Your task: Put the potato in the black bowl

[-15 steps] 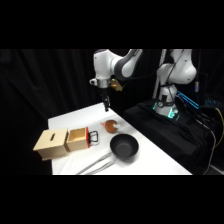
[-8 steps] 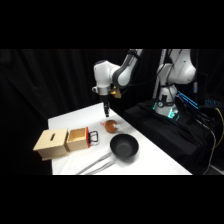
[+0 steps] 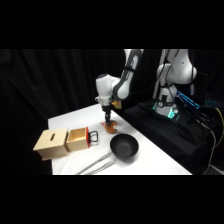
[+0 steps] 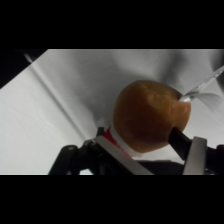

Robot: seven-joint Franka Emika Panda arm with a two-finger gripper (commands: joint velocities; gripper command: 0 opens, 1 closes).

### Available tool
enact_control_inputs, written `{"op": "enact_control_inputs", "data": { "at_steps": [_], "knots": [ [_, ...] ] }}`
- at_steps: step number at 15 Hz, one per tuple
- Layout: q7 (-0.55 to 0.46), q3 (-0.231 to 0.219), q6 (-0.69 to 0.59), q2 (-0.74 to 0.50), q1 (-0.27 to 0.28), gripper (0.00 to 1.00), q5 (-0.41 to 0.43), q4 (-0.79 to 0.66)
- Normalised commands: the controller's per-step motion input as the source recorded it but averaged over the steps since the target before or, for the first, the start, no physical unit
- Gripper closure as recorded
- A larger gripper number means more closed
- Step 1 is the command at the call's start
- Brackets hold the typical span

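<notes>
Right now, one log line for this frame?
stage: reach | gripper down at potato | jaws astride it, grip unconfirmed | black bowl empty

One potato [image 3: 111,125] sits on the tabletop [image 3: 75,117], and the wrist view shows that same single potato [image 4: 150,117] close up. There is one black bowl [image 3: 124,147]. One wooden box stands with its drawer pulled out. One pair of metal tongs [image 3: 97,163] lies near the front edge. One robot arm [image 3: 125,82] reaches over the tabletop, carrying one gripper [image 3: 107,117]. There is one tabletop.
</notes>
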Motion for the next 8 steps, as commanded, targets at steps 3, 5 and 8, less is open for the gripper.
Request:
{"op": "enact_control_inputs", "data": {
  "at_steps": [3, 5, 8],
  "knots": [
    [0.03, 0.042, 0.23, 0.25, 0.043, 0.25, 0.167, 0.07],
    [-0.02, 0.056, 0.16, 0.18, 0.002, 0.34, 0.182, 0.07],
    [-0.05, 0.043, 0.11, 0.11, -0.01, 0.59, 0.157, 0.07]
  ]
}}
